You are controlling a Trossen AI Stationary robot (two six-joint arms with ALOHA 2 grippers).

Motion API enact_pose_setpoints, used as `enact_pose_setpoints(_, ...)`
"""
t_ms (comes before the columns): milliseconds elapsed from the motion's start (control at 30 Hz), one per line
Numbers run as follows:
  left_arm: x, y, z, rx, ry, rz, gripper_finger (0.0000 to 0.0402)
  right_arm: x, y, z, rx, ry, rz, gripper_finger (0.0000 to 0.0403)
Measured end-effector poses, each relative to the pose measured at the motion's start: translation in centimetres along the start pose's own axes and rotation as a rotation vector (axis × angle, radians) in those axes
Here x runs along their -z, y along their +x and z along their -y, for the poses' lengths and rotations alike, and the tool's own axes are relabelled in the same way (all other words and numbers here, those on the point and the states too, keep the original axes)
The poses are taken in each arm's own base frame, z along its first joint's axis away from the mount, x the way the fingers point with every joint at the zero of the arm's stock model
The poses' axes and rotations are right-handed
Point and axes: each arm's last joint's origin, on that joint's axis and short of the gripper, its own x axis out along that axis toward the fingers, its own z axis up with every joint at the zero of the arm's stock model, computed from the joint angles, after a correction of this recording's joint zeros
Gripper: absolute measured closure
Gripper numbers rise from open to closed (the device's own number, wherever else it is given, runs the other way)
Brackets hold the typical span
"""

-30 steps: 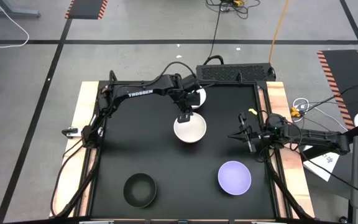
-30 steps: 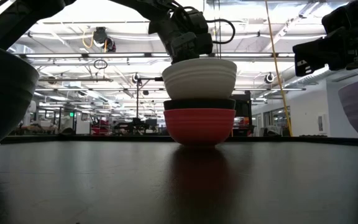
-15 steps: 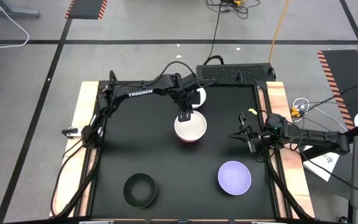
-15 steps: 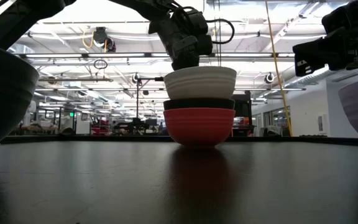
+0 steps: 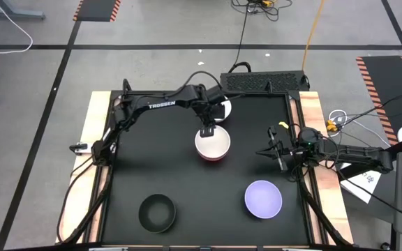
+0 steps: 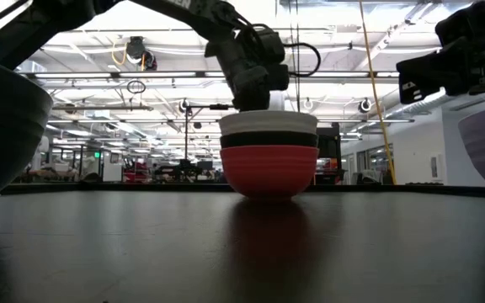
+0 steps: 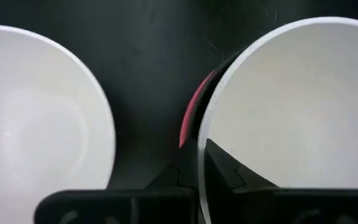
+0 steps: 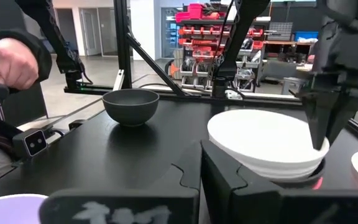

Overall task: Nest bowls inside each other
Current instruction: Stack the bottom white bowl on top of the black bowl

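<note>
white, thin-walled plastic-looking bowl (image 5: 213, 143) sits nested at the top of a stack in the middle of the black counter (image 5: 152, 167), inside a black bowl (image 6: 269, 139) that sits in turn in a glossy red bowl (image 6: 269, 171). the left end effector (image 5: 206, 131) is pinched shut on the far rim of that top white bowl, one finger inside and one outside the wall, as the left wrist view shows. a second white round bowl (image 5: 222, 108) rests just behind the stack, a loose black bowl (image 5: 157, 212) sits near the front left, and a pale lavender bowl (image 5: 263, 198) near the front right. the right end effector (image 5: 279, 155) is closed on nothing and waits at the counter's right side.

judging by look, these bowls are light, stiff and smooth, so a rim pinch is the natural hold; a thin rim could slip or tilt if gripped off-centre, and the stack may shift when nudged. they seem unlikely to break.

white lettering on the left arm reads "trossen" (image 5: 162, 104). no other writing is legible.
</note>
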Motion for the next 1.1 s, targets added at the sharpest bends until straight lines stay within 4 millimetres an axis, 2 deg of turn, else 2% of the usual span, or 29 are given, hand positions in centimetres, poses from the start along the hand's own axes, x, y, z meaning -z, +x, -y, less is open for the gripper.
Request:
enact_pose_setpoints(567, 0.11, 0.68, -0.18, 0.059, -0.049, 0.007, 0.0396, 0.07, 0.06, 0.03, 0.000, -0.002, -0.009, 0.0403)
enact_pose_setpoints(1100, -0.33, 0.89, 0.47, 0.028, -0.048, 0.015, 0.0396, 0.08, 0.06, 0.02, -0.001, 0.000, -0.010, 0.0403)
